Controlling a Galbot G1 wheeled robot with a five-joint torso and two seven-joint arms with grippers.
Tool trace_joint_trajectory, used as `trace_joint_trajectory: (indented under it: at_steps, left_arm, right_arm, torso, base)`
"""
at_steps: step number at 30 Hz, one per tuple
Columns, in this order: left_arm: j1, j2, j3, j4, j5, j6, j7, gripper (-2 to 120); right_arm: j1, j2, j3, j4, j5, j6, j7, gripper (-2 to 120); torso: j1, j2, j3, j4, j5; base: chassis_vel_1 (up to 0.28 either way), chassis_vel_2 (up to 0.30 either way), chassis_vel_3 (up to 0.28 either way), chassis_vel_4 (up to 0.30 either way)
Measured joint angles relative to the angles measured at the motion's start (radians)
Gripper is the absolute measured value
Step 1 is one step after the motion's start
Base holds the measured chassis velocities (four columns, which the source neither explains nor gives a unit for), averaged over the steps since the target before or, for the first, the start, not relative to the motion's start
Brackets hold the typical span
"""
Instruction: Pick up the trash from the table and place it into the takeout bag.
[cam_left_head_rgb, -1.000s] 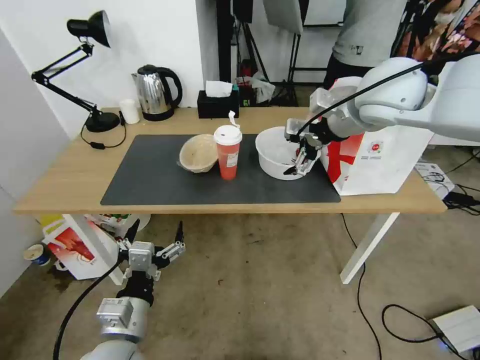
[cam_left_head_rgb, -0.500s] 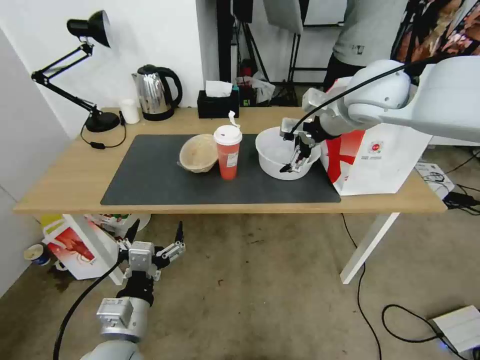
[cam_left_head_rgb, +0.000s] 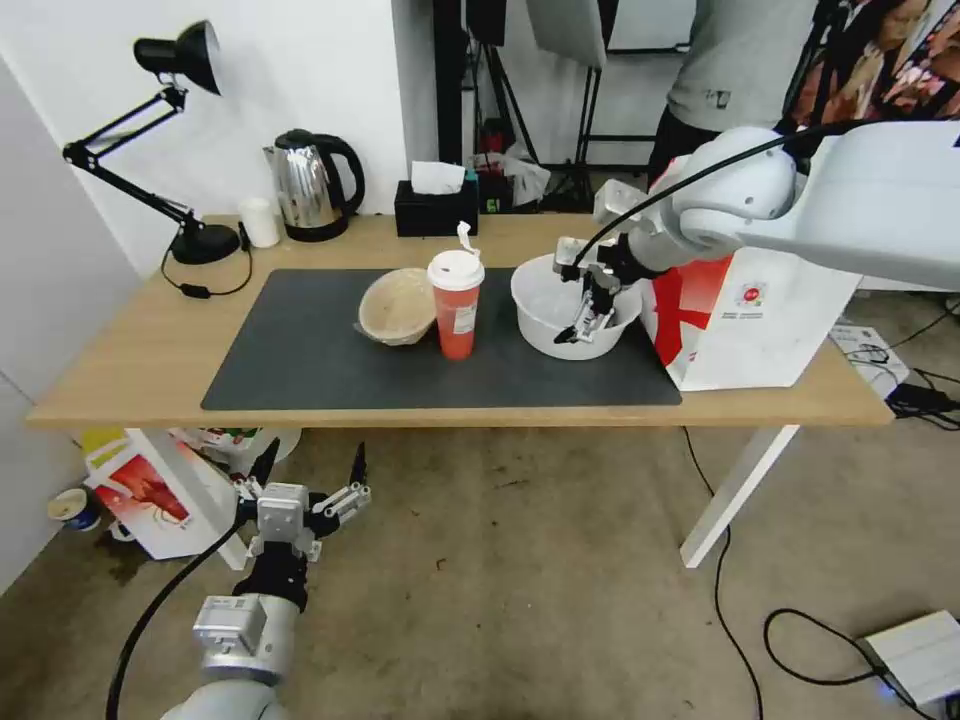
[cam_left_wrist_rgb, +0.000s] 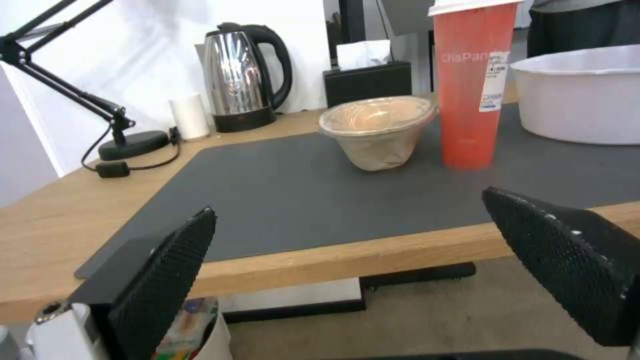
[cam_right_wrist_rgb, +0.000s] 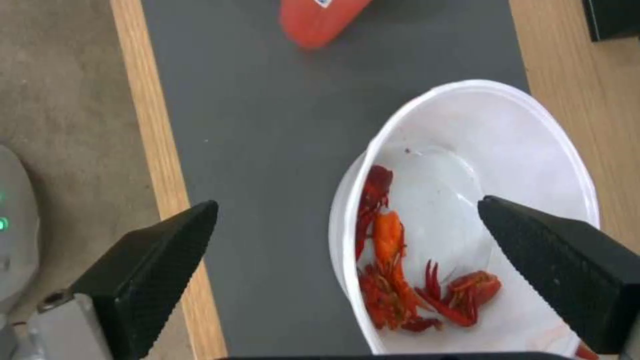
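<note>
Trash sits on the dark mat (cam_left_head_rgb: 330, 370) of the bench (cam_left_head_rgb: 130, 350), with the takeout bag (cam_left_head_rgb: 770, 320) at its 3 o'clock end.
White plastic bowl (cam_left_head_rgb: 545, 310) with red scraps (cam_right_wrist_rgb: 400, 270) lies under the spread right pincer (cam_left_head_rgb: 585, 320); red cup (cam_left_head_rgb: 456, 305) and beige pulp bowl (cam_left_head_rgb: 395, 305) stand toward 9 o'clock; left pincer (cam_left_head_rgb: 310, 480) hangs spread below the bench edge.

White bowl (cam_right_wrist_rgb: 513, 150), red scraps (cam_right_wrist_rgb: 400, 270); red cup (cam_left_head_rgb: 456, 318); beige bowl (cam_left_head_rgb: 396, 306); dark grey mat (cam_left_head_rgb: 300, 350).
</note>
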Motion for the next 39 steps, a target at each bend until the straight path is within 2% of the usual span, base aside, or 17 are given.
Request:
trace_joint_trajectory:
  at_steps: [39]
  left_arm:
    - [0.0,0.0,0.0,0.0,0.0,0.0,0.0,100]
  right_arm:
    - [-0.123,-0.028,0.065,-0.08,-0.044,-0.008,-0.008,100]
  torso:
    - [0.0,0.0,0.0,0.0001,0.0001]
  base:
    - [0.0,0.0,0.0,0.0]
